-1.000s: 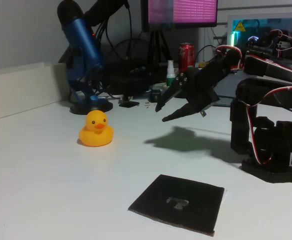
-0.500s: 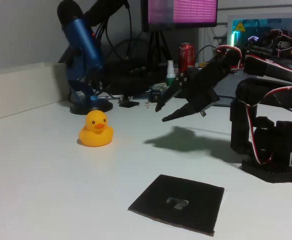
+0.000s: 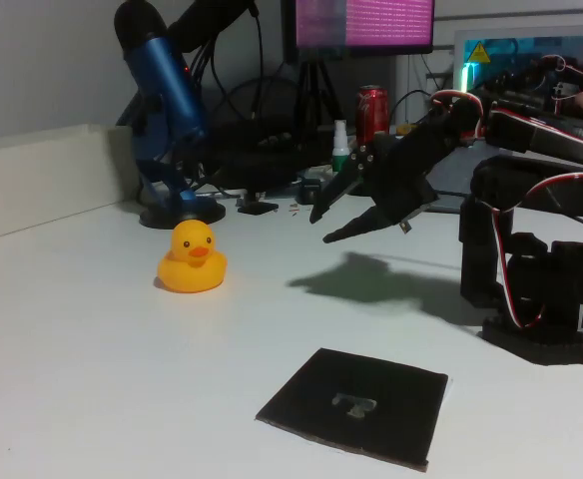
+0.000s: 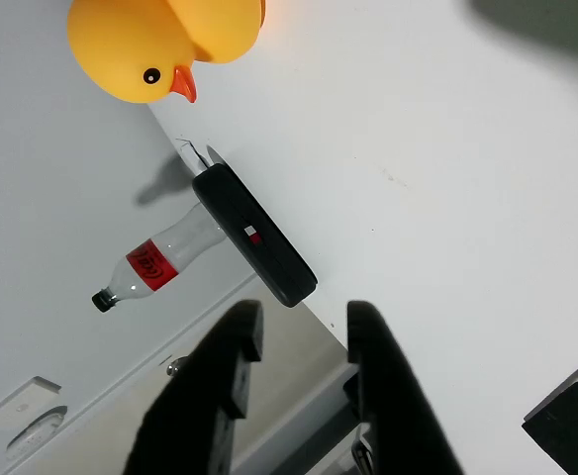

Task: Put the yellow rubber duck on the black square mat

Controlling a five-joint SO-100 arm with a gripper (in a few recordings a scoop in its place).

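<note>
Fixed view: the yellow rubber duck (image 3: 193, 258) sits upright on the white table (image 3: 92, 379), toward the table's far left part, just in front of the blue microphone (image 3: 162, 110) on its round base. The black square mat (image 3: 354, 404) lies flat near the table's front edge, well apart from the duck, nothing on it. The gripper (image 3: 323, 226) hangs above the table between the two, to the right of the duck, fingers parted and grasping nothing; its shadow falls on the table below. Wrist view: the duck (image 4: 165, 45) is at the top edge, head and orange beak visible; the two fingers (image 4: 232, 381) stand apart with nothing held between them. A black flat device (image 4: 254, 237) and a small soda bottle (image 4: 155, 262) lie beyond. Judgement: glossy skin looks slippery, body likely light, hollow and yielding; a squeeze may pop it out. Best hold is across the broad lower body, low down, not the round head.
</note>
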